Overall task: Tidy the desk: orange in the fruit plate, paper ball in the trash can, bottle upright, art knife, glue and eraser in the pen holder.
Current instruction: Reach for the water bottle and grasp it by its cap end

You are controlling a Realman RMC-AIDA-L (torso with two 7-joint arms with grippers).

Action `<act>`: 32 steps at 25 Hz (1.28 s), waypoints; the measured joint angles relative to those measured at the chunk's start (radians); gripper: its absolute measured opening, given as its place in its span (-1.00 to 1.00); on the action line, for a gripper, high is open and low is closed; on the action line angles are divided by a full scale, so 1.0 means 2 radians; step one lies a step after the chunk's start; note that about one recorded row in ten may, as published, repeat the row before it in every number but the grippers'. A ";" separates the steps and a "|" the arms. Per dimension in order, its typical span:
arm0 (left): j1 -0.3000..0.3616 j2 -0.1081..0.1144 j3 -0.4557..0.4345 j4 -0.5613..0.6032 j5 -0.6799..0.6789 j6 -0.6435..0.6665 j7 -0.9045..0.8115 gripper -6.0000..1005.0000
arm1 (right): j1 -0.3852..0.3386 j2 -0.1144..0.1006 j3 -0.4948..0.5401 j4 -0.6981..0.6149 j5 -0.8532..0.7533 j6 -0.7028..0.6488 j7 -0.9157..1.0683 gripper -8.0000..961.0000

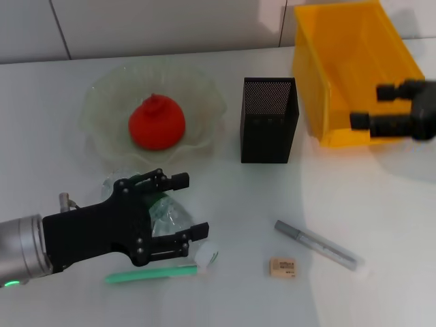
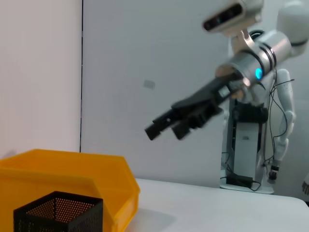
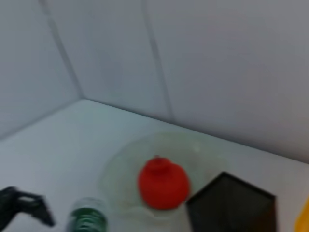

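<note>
Lying bottle (image 1: 167, 216) below open left gripper (image 1: 182, 208) fingers, near desk edge

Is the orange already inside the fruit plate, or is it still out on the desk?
Inside. In the head view the orange sits in the middle of the fruit plate, with the wavy rim showing all around it.

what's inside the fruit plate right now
Only the orange sits in the fruit plate, near its middle. The plate under the orange is covered, so anything beneath it cannot be seen.
</note>
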 joint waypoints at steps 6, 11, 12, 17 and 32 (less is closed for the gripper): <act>-0.003 0.008 0.004 0.016 0.015 0.011 -0.008 0.57 | -0.037 -0.002 0.007 0.148 0.070 -0.044 -0.190 0.75; -0.006 0.000 0.002 0.156 0.149 0.010 -0.084 0.57 | -0.025 -0.003 0.053 0.308 0.073 -0.096 -0.343 0.74; -0.007 -0.003 0.002 0.186 0.171 0.010 -0.099 0.57 | -0.021 -0.003 0.066 0.339 0.072 -0.106 -0.369 0.74; -0.025 -0.007 0.028 0.314 0.252 0.019 -0.163 0.56 | -0.020 -0.011 0.098 0.402 0.070 -0.123 -0.411 0.74; -0.179 -0.011 0.198 0.390 0.433 0.017 -0.236 0.56 | -0.061 -0.004 0.123 0.446 0.061 -0.152 -0.477 0.74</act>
